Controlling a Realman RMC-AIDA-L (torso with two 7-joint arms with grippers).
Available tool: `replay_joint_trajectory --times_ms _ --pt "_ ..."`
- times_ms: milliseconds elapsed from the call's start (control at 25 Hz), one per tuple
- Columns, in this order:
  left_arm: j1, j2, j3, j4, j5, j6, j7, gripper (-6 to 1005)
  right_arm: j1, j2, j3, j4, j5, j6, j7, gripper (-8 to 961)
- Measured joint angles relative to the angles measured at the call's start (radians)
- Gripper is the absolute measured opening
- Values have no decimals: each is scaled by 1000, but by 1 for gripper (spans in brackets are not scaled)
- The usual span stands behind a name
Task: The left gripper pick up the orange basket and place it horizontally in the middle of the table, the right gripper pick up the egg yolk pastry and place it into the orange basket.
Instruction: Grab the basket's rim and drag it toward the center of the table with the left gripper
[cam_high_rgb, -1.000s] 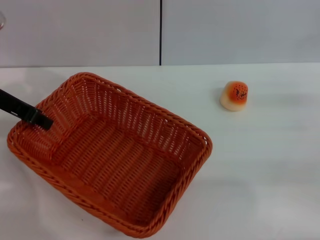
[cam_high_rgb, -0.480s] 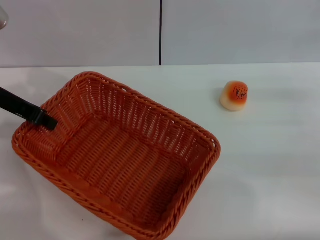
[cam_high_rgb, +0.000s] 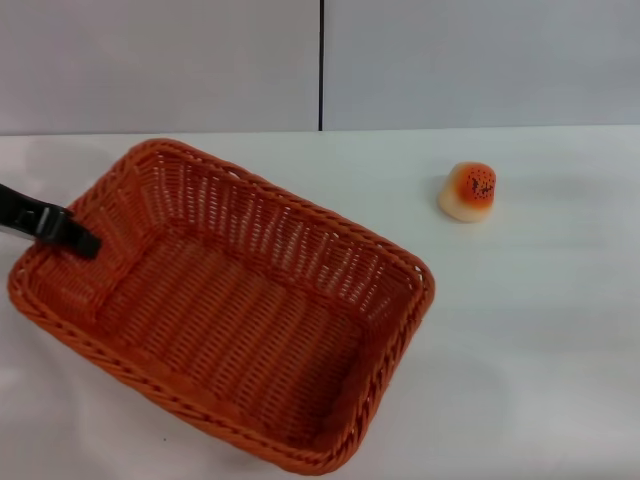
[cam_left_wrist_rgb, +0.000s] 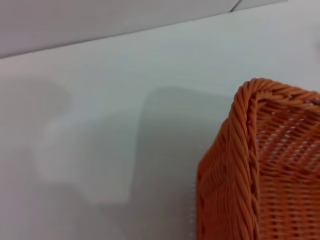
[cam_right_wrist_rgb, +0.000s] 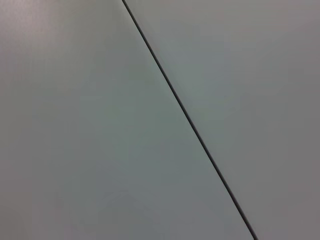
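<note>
The orange basket (cam_high_rgb: 418, 276) lies slanted on the left half of the white table (cam_high_rgb: 540, 340), with one long side running from the far left toward the near right. My left gripper (cam_high_rgb: 82, 241), a slim black bar coming in from the left edge, is clamped on the basket's left rim. The left wrist view shows one braided corner of the basket (cam_left_wrist_rgb: 245, 150) over the table. The egg yolk pastry (cam_high_rgb: 468, 192) stands alone at the far right, well apart from the basket. My right gripper is out of view.
A grey wall with a dark vertical seam (cam_high_rgb: 321, 65) rises behind the table's far edge. The right wrist view shows only this wall and its seam (cam_right_wrist_rgb: 190, 122). White tabletop stretches between the basket and the pastry.
The basket, held by the left gripper, shifted right and then back left, turning slightly. The pastry has stayed where it was.
</note>
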Motion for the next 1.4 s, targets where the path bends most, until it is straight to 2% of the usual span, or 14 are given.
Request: replay_joint_trajectory --times_ms 40,80,120,360,560,680,920,1000,1160,1320,1400 --pt "-2 11 -21 0 -11 20 0 146 0 0 0 1 0 0 0 493" --pt "-2 11 -21 0 -11 20 0 146 1 0 -2 2 0 2 0 493" --pt "-2 30 -62 -3 -51 63 -7 146 1 0 -4 3 0 3 0 492" --pt "7 43 -153 -17 -128 85 -52 146 5 1 -8 4 0 6 1 488" --pt "17 52 -254 -84 -186 78 -78 146 7 2 -11 8 0 8 1 485" --pt "36 38 -260 -78 -194 59 -97 146 8 2 -11 10 0 17 1 483" --pt "80 -33 -262 -47 -205 -21 -120 146 5 0 -11 10 0 43 2 479" --pt "102 -45 -251 -68 -227 -59 -120 146 6 0 -11 10 0 48 2 478" --pt "165 -42 -189 -149 -319 -169 -112 147 10 -3 -11 2 0 74 2 475" --pt "215 -39 -116 -163 -380 -240 -111 147 21 -6 -10 -3 0 106 2 472" --pt "223 -39 -107 -160 -385 -243 -111 147 32 -10 -10 -3 0 118 -2 471"
